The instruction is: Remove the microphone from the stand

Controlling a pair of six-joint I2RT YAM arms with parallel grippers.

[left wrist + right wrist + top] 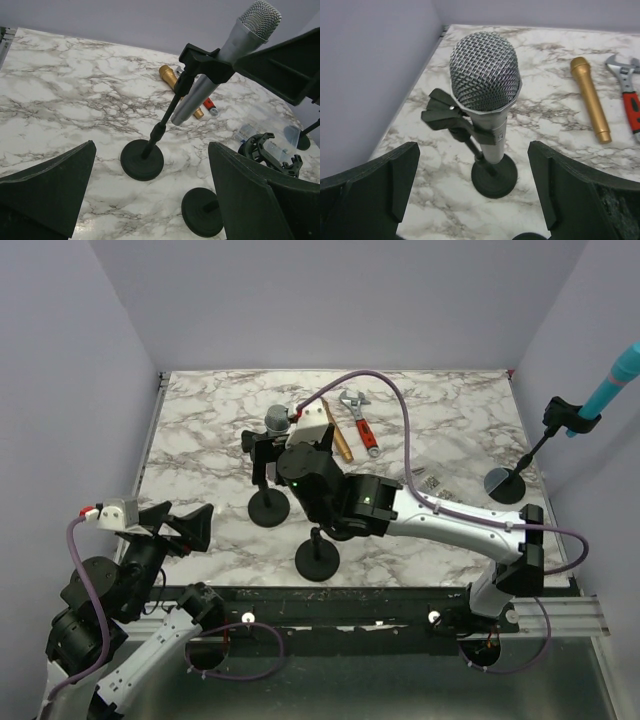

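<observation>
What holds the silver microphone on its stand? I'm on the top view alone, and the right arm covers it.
Observer: A black clip grips the microphone below its mesh head. It sits head up and tilted above the round base.
Operator: Are the right fingers on it?
Observer: No. The right fingers are spread wide, one on each side of it in the wrist view, touching nothing.
Operator: And the nearer stand?
Observer: The left wrist view shows an empty shock mount at its top end.
</observation>
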